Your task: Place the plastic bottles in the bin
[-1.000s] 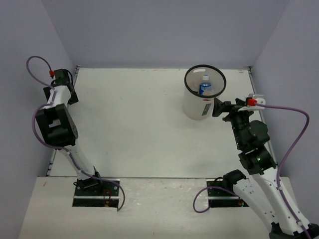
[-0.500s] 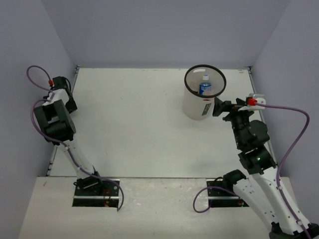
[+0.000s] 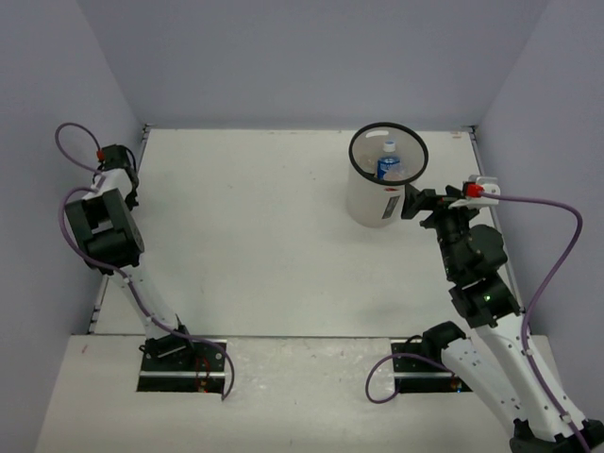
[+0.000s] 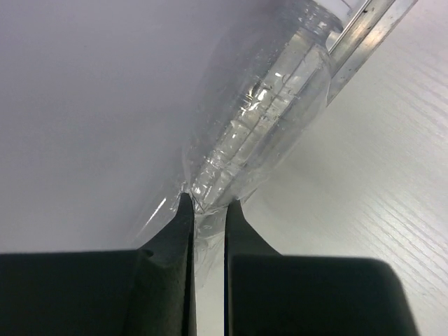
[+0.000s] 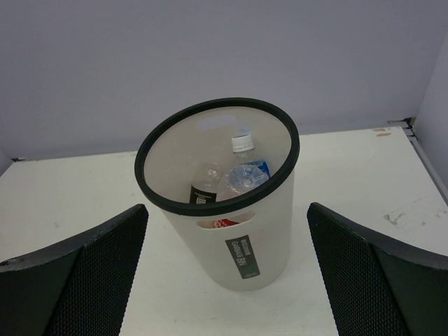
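Clear, crinkled plastic now sits between the fingers of the left end effector [image 4: 208, 203], which have closed to a narrow gap on the near end of a clear bottle [image 4: 262, 126]. This bottle lies on the table [image 4: 371, 210] hard against the left wall [image 4: 91, 105], roughly midway along it. We judge the grasp to be thin, because only a fold of the bottle's end is clamped. It may slip when lifted.

The right end effector [image 3: 413, 203] stands with its fingers wide apart and holds nothing. It points at the white bin [image 5: 273, 224], just beside it at the far right of the table. Inside the bin we see a blue-labelled bottle [image 5: 246, 171] and a black-labelled bottle [image 5: 201, 190]. A red item shows through the side slot.

Compared with the earlier overhead frames, the left arm has come down closer to the table, and its fingers, previously spread, have shut. The right arm, the bin and its contents have not moved. We judge that the remaining step is the carry across to the bin.
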Robot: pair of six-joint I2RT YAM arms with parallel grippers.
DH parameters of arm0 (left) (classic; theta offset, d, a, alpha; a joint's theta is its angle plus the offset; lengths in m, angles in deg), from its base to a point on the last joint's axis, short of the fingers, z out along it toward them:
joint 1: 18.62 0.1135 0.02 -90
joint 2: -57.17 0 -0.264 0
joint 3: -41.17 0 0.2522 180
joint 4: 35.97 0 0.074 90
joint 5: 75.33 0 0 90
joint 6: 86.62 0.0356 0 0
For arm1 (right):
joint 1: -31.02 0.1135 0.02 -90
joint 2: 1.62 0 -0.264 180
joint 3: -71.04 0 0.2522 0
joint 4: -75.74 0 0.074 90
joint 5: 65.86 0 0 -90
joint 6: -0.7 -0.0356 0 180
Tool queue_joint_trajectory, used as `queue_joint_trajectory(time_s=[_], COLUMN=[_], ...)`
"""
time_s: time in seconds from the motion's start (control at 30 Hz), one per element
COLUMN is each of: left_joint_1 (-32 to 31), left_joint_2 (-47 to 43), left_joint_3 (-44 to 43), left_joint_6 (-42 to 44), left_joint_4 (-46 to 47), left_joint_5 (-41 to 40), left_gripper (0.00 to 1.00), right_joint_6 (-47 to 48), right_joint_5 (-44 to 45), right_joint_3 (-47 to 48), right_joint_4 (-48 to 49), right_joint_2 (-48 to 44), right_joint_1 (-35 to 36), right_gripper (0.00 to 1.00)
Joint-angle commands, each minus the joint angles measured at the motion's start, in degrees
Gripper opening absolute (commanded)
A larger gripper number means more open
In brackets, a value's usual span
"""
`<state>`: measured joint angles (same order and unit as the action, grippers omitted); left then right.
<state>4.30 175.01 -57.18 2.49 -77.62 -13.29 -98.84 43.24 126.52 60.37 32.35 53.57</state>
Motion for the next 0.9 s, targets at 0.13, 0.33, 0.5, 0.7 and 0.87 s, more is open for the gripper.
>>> queue_joint_trajectory(time_s=[0.13, 0.33, 0.5, 0.7, 0.87], left_joint_1=[0.28, -0.38, -0.68, -1.44, -1.45], left_joint_2=[-8.01, -16.59, -19.69, -21.59, -20.42], left_joint_3=[0.33, 2.11, 2.29, 1.15, 2.84], left_joint_6=[-5.2, -6.56, -6.51, -5.9, -5.79], left_joint_4=[1.36, 2.66, 2.73, 2.72, 3.11], left_joint_5=[7.65, 12.21, 12.83, 10.96, 7.61], left_gripper=[0.0, 0.0, 0.0, 0.0, 0.48], right_joint_6=[0.22, 0.12, -0.06, 0.02, 0.31], right_joint_5=[2.09, 2.02, 1.81, 1.99, 1.85], right_joint_3=[-0.58, -0.67, -0.97, -0.37, -0.49], right_joint_4=[3.19, 3.19, 3.23, 2.32, 2.75], right_joint_2=[-1.46, -2.03, -2.88, -2.12, -2.07], right_joint_1=[-0.05, -0.05, -0.05, -0.05, -0.05], right_gripper=[0.99, 0.99, 0.99, 0.99, 0.99])
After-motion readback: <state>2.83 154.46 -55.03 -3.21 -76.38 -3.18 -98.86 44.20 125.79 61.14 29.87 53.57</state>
